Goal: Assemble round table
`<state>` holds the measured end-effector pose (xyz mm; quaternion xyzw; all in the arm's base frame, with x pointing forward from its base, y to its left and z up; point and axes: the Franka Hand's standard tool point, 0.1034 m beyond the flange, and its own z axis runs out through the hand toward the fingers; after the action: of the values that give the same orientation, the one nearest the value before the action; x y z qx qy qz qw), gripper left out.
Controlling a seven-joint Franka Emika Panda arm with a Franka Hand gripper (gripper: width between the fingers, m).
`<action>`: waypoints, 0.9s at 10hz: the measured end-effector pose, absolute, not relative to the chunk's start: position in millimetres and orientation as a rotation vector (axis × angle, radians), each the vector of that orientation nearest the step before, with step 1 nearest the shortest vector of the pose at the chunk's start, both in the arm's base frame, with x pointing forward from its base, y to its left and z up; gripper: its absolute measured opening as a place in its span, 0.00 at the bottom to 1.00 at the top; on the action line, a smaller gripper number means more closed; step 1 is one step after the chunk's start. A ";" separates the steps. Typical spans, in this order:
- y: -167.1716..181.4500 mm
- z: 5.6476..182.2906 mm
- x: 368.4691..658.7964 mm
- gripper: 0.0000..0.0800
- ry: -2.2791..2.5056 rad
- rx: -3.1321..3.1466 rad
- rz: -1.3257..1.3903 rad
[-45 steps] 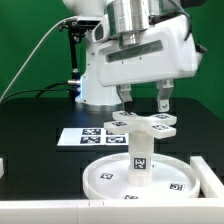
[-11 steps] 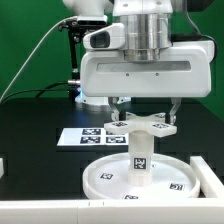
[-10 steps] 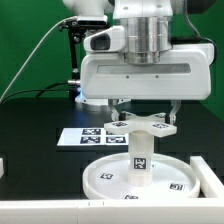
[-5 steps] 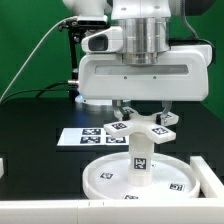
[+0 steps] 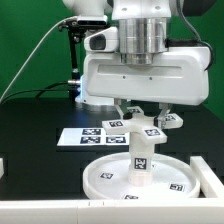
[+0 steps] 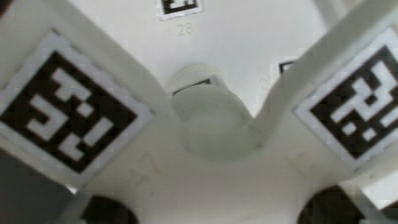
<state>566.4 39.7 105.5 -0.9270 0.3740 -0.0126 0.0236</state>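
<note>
The round disc [image 5: 105, 178] lies flat on the black table near the front. The short thick cylinder leg [image 5: 141, 158] stands upright at its centre. The cross-shaped foot [image 5: 150, 128] sits on top of the leg, with tags on its arms. My gripper [image 5: 144, 112] is straight above the leg, one finger on each side of the foot's centre, shut on it. In the wrist view the foot [image 6: 214, 120] fills the picture, two tagged arms spreading away, and my gripper [image 6: 222, 212] shows only its dark fingertips [image 6: 98, 212] at the foot's flanks.
The marker board [image 5: 88, 136] lies flat behind the disc, toward the exterior view's left. A white block [image 5: 208, 175] stands at the exterior view's right edge. A white rail [image 5: 60, 212] runs along the front. The arm's base [image 5: 90, 95] stands behind.
The gripper has come down slightly onto the foot, and the fingers now show at its sides. The foot's arms have turned a little about the leg. Disc and leg stay put.
</note>
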 end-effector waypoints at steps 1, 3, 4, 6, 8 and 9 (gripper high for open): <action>39.7 105.2 566.2 0.55 1.414 -2.740 -0.044; 38.8 105.0 566.1 0.55 1.684 -2.575 -0.052; 38.4 105.1 565.9 0.55 1.749 -2.530 -0.049; 38.2 105.0 565.8 0.55 1.906 -2.404 -0.036; 37.0 105.0 565.2 0.55 2.081 -2.223 -0.006; 37.1 105.0 565.2 0.55 2.076 -2.228 -0.007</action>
<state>565.2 37.1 105.0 -0.7308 0.6809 -0.0021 0.0482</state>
